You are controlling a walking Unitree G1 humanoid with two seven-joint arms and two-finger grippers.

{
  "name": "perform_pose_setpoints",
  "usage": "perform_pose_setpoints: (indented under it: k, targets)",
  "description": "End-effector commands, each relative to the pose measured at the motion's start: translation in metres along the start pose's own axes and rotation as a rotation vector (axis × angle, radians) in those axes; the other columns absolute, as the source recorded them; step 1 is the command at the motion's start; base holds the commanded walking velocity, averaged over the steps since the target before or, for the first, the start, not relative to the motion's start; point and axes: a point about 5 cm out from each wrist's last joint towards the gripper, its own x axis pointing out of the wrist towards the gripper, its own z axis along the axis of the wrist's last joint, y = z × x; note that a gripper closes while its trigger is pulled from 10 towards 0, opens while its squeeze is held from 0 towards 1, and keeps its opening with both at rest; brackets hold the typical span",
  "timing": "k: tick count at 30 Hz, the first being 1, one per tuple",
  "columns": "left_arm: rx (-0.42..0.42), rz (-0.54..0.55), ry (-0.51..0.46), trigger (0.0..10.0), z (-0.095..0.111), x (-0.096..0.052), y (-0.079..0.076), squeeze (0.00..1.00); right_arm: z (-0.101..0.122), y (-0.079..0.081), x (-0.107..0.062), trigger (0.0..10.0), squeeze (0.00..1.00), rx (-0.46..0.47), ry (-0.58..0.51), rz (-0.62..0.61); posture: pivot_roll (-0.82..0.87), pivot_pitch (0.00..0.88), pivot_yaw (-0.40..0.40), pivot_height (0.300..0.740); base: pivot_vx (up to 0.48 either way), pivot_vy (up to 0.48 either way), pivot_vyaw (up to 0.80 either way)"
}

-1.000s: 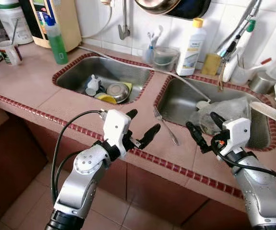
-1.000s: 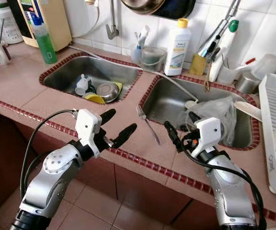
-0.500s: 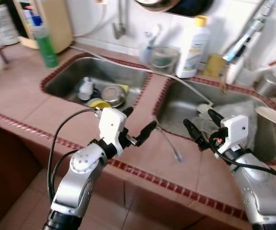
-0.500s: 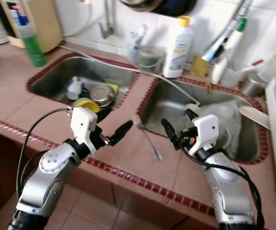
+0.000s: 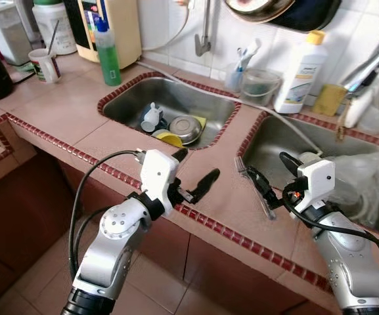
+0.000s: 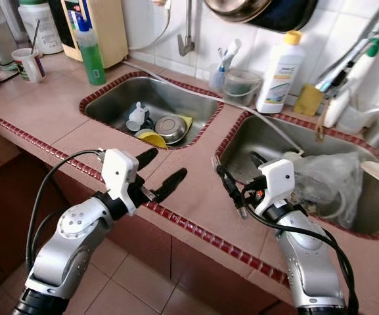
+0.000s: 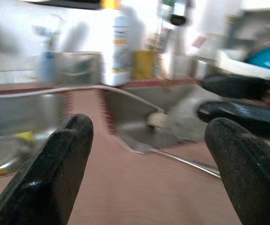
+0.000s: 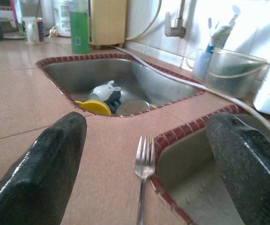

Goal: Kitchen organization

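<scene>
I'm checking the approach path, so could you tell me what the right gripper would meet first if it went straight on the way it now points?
Probably the tiled wall behind the left sink; depth is hard to judge.

My arms are silver metal with rounded joints, each ending in a white block. My left hand (image 5: 192, 176) and right hand (image 5: 274, 178) carry two long black fingers apiece. Black cables loop along both forearms.

two sinks (image 5: 222, 108), one fork (image 8: 143, 174), one green bottle (image 5: 108, 51), one white bottle (image 5: 301, 72)
</scene>
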Motion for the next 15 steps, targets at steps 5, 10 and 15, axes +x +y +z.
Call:
perform_pose_setpoints:
  k: [5, 10, 15]
  targets:
    - [0.026, -0.079, 0.047, 10.0, -0.004, -0.002, -0.013, 0.00, -0.006, -0.003, 0.014, 10.0, 0.00, 0.029, 0.028, -0.032, -0.07, 0.062, -0.013, 0.740, 0.000, 0.000, 0.00]
    - [0.024, -0.101, 0.057, 10.0, -0.006, -0.004, -0.018, 0.00, -0.009, -0.009, 0.023, 10.0, 0.00, 0.052, 0.036, -0.050, -0.07, 0.074, -0.016, 0.740, 0.000, 0.000, 0.00]
    - [0.024, -0.114, 0.059, 10.0, -0.005, -0.005, -0.020, 0.00, -0.009, -0.015, 0.032, 10.0, 0.00, 0.057, 0.042, -0.055, -0.06, 0.087, -0.020, 0.740, 0.000, 0.000, 0.00]
